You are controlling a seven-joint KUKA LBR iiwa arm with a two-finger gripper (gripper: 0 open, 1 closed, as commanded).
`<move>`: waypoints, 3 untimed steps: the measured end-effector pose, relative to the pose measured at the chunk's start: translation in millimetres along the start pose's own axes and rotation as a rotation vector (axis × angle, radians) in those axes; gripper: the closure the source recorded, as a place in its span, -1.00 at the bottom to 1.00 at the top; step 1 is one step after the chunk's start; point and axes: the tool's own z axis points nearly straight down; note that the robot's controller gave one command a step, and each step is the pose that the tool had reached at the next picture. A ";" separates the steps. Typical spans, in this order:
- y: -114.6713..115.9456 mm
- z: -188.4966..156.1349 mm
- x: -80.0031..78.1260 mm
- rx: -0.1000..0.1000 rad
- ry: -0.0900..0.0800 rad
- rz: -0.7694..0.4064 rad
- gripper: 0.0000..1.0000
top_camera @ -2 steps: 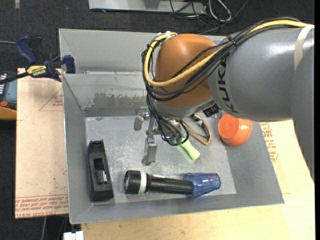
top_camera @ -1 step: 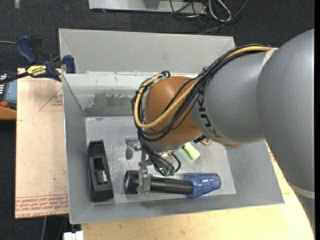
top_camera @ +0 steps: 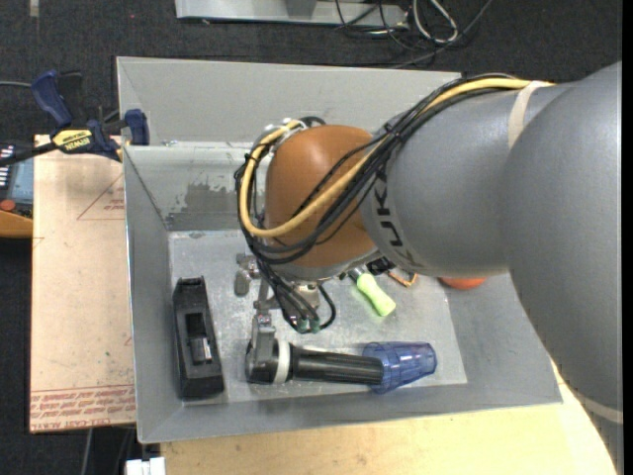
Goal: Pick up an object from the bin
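Tube, black with a white band near its left end and a clear blue cap on its right end, lies on the floor of the bin, close to the front wall. Its long axis runs left to right across the camera view, about parallel to that wall. The blue cap points right, toward the side the arm reaches in from, and the black, white-banded end points left.

The gripper hangs below the orange cover on the wrist, left of the bin's middle and above the tube's left end. It looks released: two grey fingers show apart, one toward the back and one toward the front, with nothing visible between them. The front finger reaches down to the tube's banded end and overlaps it in the picture; I cannot tell whether they touch. The rest of the tube stretches away to the gripper's right.

A black box lies just left of the gripper, its long side running front to back, apart from the tube. A pale green piece lies tilted behind the tube's middle, to the gripper's right. An orange thing sits farther right, mostly hidden under the arm. Dark and yellow cables loop round the cover.
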 end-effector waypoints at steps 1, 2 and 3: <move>-60.4 67.8 32.2 0.002 0.009 -0.127 -1.00; -20.7 16.3 -0.7 -0.005 -0.006 0.053 -1.00; -70.5 86.3 32.0 0.003 0.006 -0.056 -1.00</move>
